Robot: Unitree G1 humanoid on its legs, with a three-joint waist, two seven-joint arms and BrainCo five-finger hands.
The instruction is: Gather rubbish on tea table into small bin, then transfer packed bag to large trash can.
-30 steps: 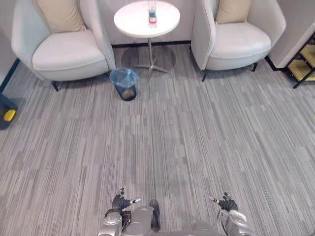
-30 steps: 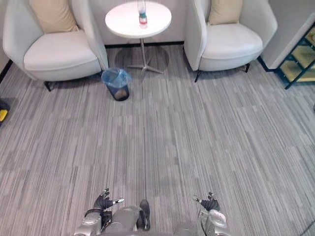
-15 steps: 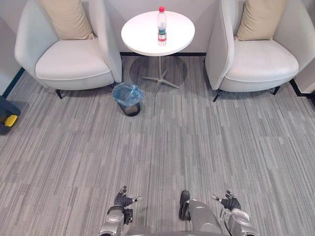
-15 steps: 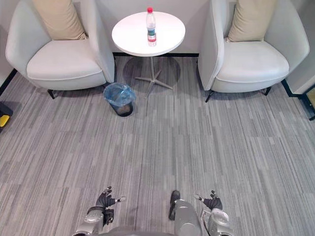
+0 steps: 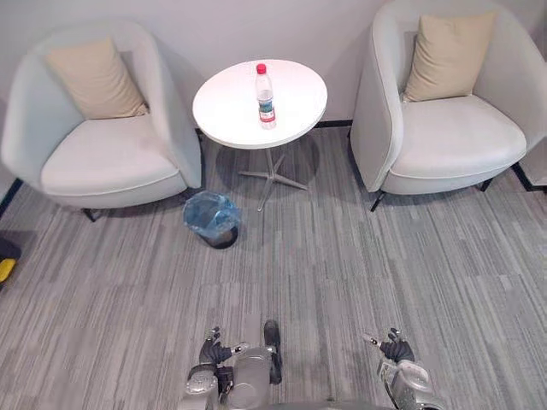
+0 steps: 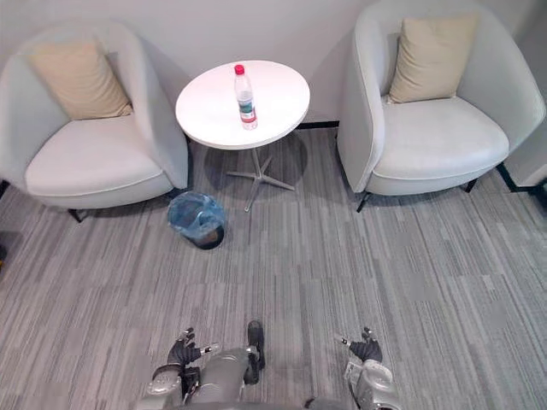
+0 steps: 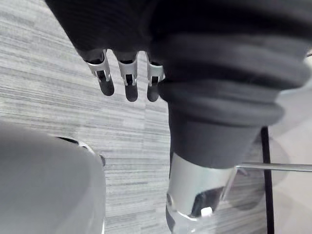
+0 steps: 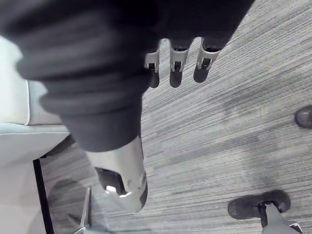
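Nearer the tea table [image 5: 231, 107] now, left hand [image 5: 215, 351] and right hand [image 5: 396, 349] hang, fingers [image 7: 130, 90] relaxed.

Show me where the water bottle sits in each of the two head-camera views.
Left eye view: bottle upright on the round white table, upper centre.
Right eye view: bottle on that table, upper left of centre.
Shared landmark: blue-lined small bin, just below the table's left edge in both.

White table [image 5: 231, 107], blue-lined bin [image 5: 212, 219], grey striped carpet [image 5: 359, 273]
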